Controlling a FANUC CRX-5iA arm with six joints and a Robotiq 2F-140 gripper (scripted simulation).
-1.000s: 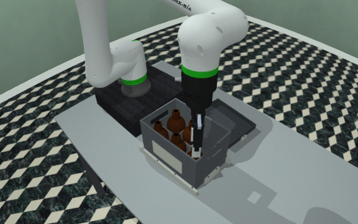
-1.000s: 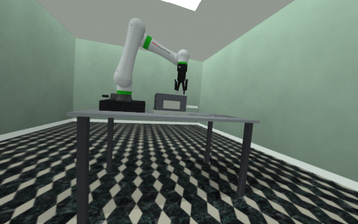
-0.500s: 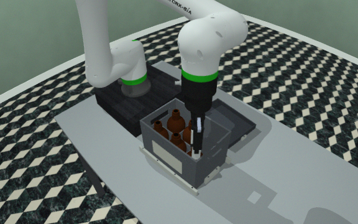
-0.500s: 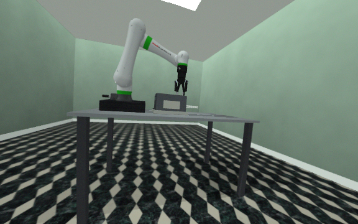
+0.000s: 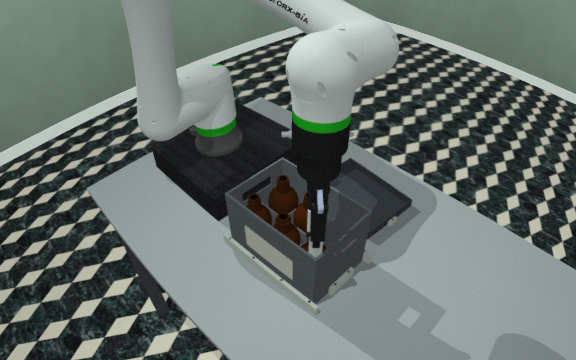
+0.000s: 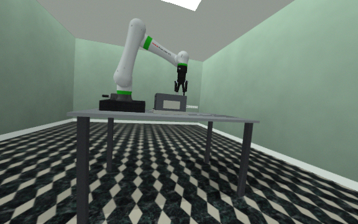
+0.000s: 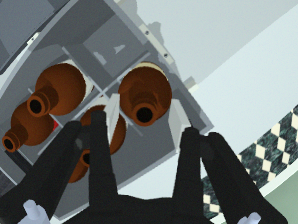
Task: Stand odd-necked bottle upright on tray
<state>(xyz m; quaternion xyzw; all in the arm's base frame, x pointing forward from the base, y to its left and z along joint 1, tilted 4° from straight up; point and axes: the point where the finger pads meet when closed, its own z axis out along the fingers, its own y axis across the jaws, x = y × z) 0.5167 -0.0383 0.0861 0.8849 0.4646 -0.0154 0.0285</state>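
Five brown bottles stand in the grey crate point(image 5: 238, 220) point(image 6: 158, 102). The bottle at the crate's near corner point(image 5: 313, 248) point(image 7: 145, 90) is under my gripper point(image 5: 315, 245) point(image 6: 180, 94) point(image 7: 144, 108). The gripper points down and is open, one fingertip on each side of this bottle's neck in the wrist view; contact cannot be told. Another bottle point(image 5: 284, 234) point(image 7: 119, 131) is beside it, partly behind a finger. The others are a left bottle point(image 5: 257, 214), a back bottle point(image 5: 283, 199) and a middle bottle point(image 5: 302, 218) point(image 7: 62, 87). No neck difference can be told. The dark tray point(image 5: 407, 204) lies behind the crate.
Thin dividers point(image 7: 75, 56) split the crate, and one compartment point(image 7: 106, 44) beside the near-corner bottle is without a bottle. The crate walls stand close around the bottles. The dark robot base point(image 5: 188, 172) point(image 6: 121, 106) is left of the crate on the table point(image 5: 178, 260).
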